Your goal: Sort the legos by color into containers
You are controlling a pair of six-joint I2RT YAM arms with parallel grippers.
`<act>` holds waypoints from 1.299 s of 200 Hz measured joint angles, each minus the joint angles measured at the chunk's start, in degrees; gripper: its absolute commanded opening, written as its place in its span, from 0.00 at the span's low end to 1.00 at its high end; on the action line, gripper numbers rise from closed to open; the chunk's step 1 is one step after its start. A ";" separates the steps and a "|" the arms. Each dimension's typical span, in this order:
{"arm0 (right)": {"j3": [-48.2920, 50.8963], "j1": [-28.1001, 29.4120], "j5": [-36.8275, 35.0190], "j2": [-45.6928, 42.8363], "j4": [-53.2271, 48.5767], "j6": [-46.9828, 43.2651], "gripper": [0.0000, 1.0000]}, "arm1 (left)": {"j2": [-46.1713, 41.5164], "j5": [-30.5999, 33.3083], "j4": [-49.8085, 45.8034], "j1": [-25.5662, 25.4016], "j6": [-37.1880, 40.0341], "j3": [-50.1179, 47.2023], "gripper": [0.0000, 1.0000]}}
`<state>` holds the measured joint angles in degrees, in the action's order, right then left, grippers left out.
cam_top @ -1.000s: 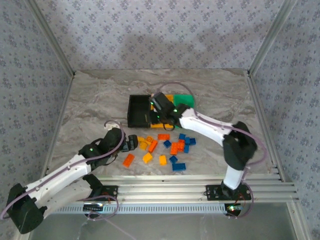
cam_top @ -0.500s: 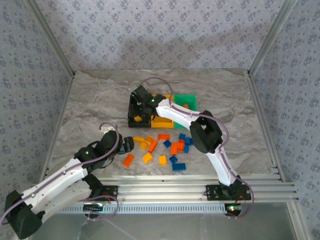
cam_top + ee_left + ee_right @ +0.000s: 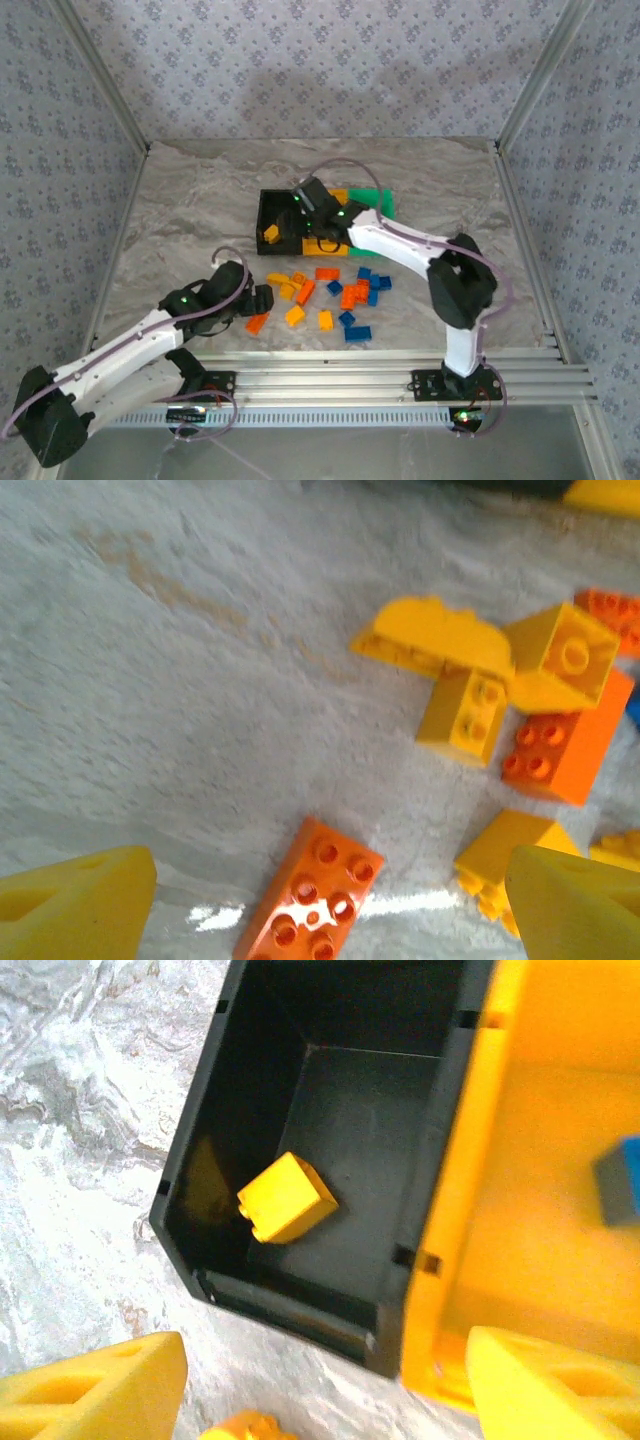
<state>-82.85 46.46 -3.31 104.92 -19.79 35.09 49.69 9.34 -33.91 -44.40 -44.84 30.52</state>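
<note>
The black bin (image 3: 268, 212) holds one yellow brick (image 3: 270, 234), which lies tilted on the bin's floor (image 3: 288, 1198). My right gripper (image 3: 305, 203) hovers open and empty above the wall between the black bin (image 3: 340, 1110) and the yellow-orange bin (image 3: 530, 1220); its fingers (image 3: 95, 1390) are spread wide. A blue brick (image 3: 618, 1185) lies in the yellow-orange bin. The green bin (image 3: 375, 202) stands to the right. My left gripper (image 3: 264, 298) is open low over an orange-red brick (image 3: 310, 895) at the left edge of the loose pile (image 3: 330, 290).
Yellow bricks (image 3: 470, 675) and another orange-red brick (image 3: 560, 740) lie just beyond the left gripper. Blue bricks (image 3: 372, 285) sit at the pile's right side. Bare marble (image 3: 190, 210) spreads to the left, and metal frame posts (image 3: 100, 75) bound the table.
The yellow brick left my right gripper and now rests in the black bin, which was empty before. The right gripper then drew back to the right. The left gripper shifted slightly beside the pile.
</note>
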 measured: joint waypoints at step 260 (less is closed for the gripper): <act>35.95 -4.63 -7.98 -32.89 5.53 8.50 0.78 | 17.49 0.28 -2.16 -6.99 0.90 2.27 0.17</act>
<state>-46.89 41.82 -11.29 72.03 -14.26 43.59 67.18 9.63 -36.07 -51.40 -43.94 32.80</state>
